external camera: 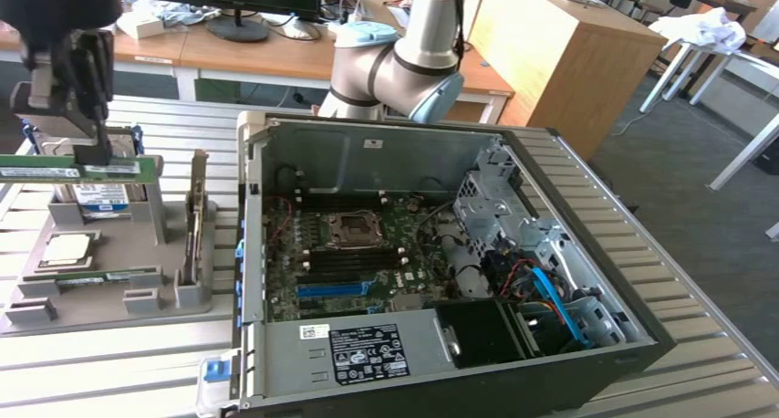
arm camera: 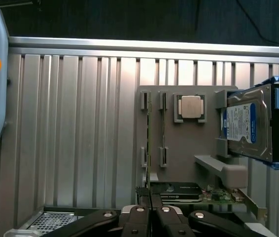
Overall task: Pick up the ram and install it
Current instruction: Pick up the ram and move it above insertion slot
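- Over the grey fixture [external camera: 116, 245] at the exterior view's left: fingers [external camera: 88, 117] of the gripper [external camera: 95, 158] are clamped together on the ram [external camera: 36, 172]. The stick is held level and clear of its holders.
- Risk, my read: the pinch is narrow on a long board, so it could pivot in the grip. A tilted stick would jam at the dark slots [external camera: 347, 265] on the motherboard [external camera: 402, 231].
- Risk: it could clip the open PC case [external camera: 365, 158] wall going in, or snag the cables around the slots.
- Risk: pressing it down skewed could stress the board or the latches.
- Counts:
  - ram sticks: 2, one held and a second ram [external camera: 104, 276] in the fixture
  - hard drive [external camera: 104, 199]: 1
  - processor [external camera: 67, 247]: 1
  - upright expansion card [external camera: 195, 226]: 1
  - case: 1, on the slatted bench [external camera: 122, 363]
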Controlling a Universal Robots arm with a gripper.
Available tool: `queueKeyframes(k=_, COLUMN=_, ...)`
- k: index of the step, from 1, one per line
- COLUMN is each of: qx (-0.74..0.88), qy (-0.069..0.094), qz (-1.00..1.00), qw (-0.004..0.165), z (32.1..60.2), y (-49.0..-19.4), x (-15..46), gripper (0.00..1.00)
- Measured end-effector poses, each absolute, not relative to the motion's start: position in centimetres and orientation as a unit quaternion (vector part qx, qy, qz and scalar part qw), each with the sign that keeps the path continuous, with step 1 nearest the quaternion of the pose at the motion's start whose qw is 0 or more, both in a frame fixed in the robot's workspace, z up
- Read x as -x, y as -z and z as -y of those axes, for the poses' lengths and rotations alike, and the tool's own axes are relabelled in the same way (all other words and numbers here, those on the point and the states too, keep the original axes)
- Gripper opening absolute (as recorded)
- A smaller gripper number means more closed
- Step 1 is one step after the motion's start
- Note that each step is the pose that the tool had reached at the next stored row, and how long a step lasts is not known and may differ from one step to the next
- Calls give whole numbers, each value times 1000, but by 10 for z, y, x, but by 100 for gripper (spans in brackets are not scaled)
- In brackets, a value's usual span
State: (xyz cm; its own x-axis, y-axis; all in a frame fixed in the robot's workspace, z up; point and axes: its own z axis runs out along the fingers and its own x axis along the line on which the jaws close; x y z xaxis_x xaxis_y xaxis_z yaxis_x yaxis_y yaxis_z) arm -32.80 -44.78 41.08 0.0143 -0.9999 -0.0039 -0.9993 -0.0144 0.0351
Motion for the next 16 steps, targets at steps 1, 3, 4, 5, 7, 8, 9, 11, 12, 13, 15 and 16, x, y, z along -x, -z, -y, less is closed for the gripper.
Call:
queueKeyframes(k=1, qx=-712, qy=14, qz=702, qw=11, z=448, y=-411, x=326, gripper=11)
queueKeyframes(k=3, qx=-712, qy=14, qz=702, qw=11, z=448, y=-411, x=322, gripper=11)
queueKeyframes(k=4, qx=-712, qy=14, qz=702, qw=11, z=448, y=-411, x=320, gripper=11)
queueKeyframes(k=5, qx=-712, qy=14, qz=702, qw=11, z=448, y=-411, x=319, gripper=11)
queueKeyframes(k=7, qx=-712, qy=14, qz=702, qw=11, z=448, y=-411, x=315, gripper=11)
queueKeyframes(k=8, qx=-712, qy=14, qz=702, qw=11, z=448, y=-411, x=313, gripper=11)
queueKeyframes(k=9, qx=-712, qy=14, qz=702, qw=11, z=448, y=-411, x=311, gripper=11)
queueKeyframes(k=11, qx=-712, qy=14, qz=702, qw=11, z=448, y=-411, x=306, gripper=11)
queueKeyframes(k=12, qx=-712, qy=14, qz=702, qw=11, z=448, y=-411, x=304, gripper=11)
queueKeyframes(k=13, qx=-712, qy=14, qz=702, qw=11, z=448, y=-411, x=302, gripper=11)
queueKeyframes(k=15, qx=-712, qy=14, qz=702, qw=11, z=448, y=-411, x=297, gripper=11)
queueKeyframes(k=16, qx=-712, qy=14, qz=702, qw=11, z=448, y=-411, x=295, gripper=11)
